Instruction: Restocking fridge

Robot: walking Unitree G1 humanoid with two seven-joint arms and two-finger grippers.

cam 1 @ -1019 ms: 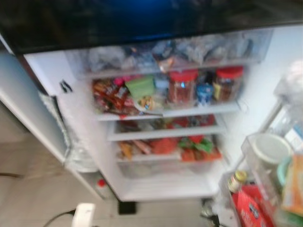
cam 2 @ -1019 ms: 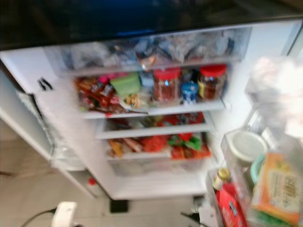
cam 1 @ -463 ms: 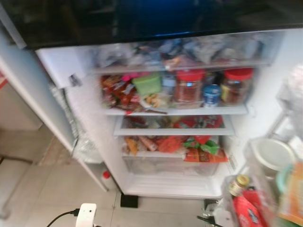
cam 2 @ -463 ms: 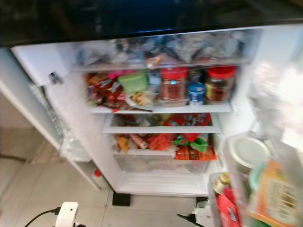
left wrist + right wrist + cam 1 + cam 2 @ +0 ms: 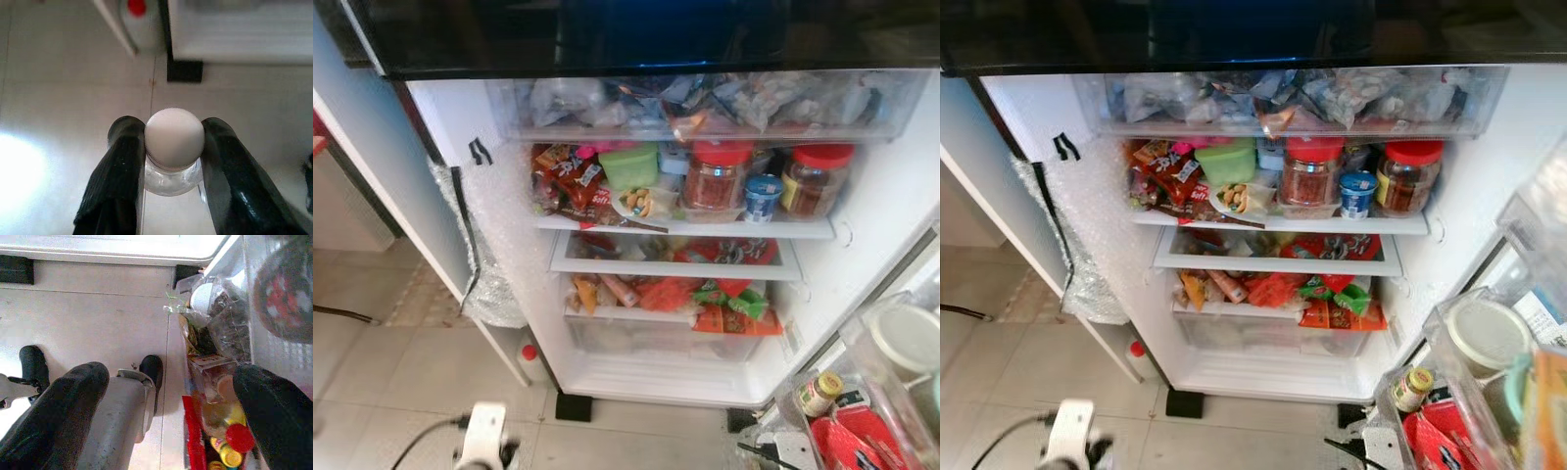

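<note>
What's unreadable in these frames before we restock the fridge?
- Bottle in the left tool: label and contents, left wrist view, hidden by its white cap.
- Top drawer contents: frosted front blurs the bags.
- Door shelf items: cut off by the frame edge.
- Snack packets: print too small.

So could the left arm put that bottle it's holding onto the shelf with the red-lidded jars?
Probably not easily: the fridge door is open, but that shelf looks packed with jars and snack packets. The left pincer grips the bottle low, over the floor.
</note>
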